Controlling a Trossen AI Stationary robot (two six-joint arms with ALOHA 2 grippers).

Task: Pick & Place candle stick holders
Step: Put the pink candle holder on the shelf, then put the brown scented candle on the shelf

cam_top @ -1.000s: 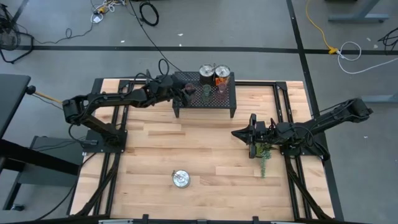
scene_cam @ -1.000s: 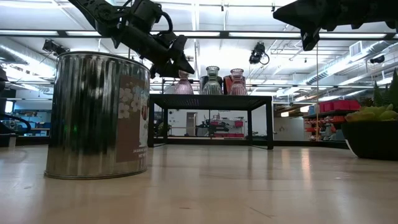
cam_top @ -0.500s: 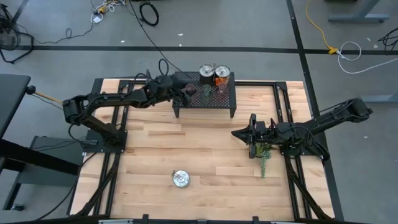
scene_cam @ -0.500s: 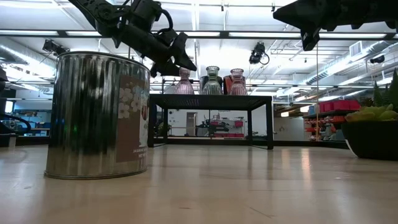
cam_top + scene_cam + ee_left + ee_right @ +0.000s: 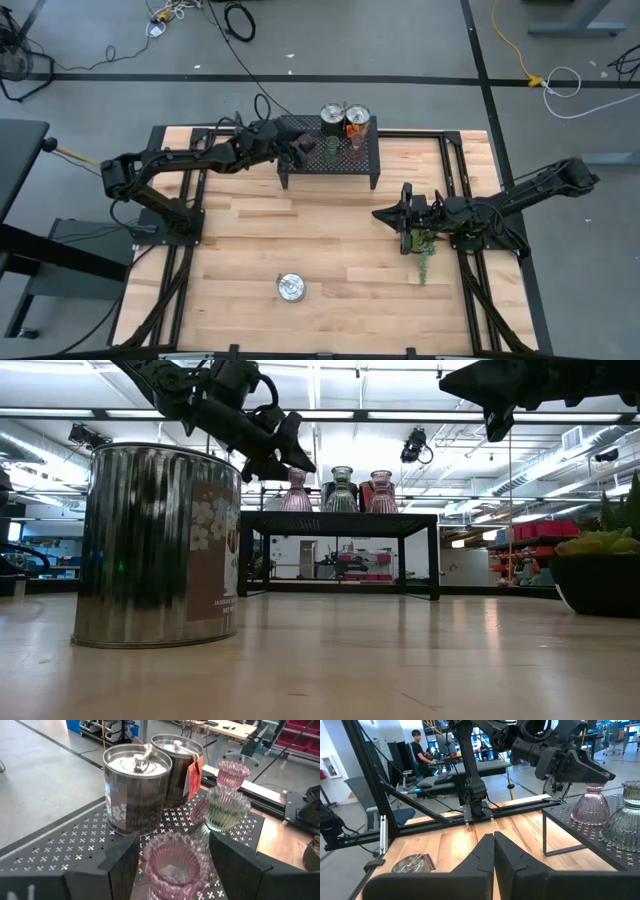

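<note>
Three candle stick holders stand on a black perforated stand [image 5: 330,160] at the table's far side: a pinkish-brown one [image 5: 175,862], a pale green one [image 5: 227,810] and a second pinkish-brown one [image 5: 231,772]. My left gripper [image 5: 296,147] is open and hovers just above the nearest pinkish holder [image 5: 295,493]. One finger stands on either side of its rim without touching it. My right gripper [image 5: 385,214] is shut and empty, above the table's right half, next to a potted plant [image 5: 421,246].
Two silvery tins [image 5: 137,785] [image 5: 177,765] stand on the stand behind the holders. A third tin [image 5: 291,288] stands on the bare wood near the table's front. People show in the room beyond the table [image 5: 417,750].
My left gripper has opened a little wider, staying above the nearest pinkish holder. The holders and the right arm have kept still.
</note>
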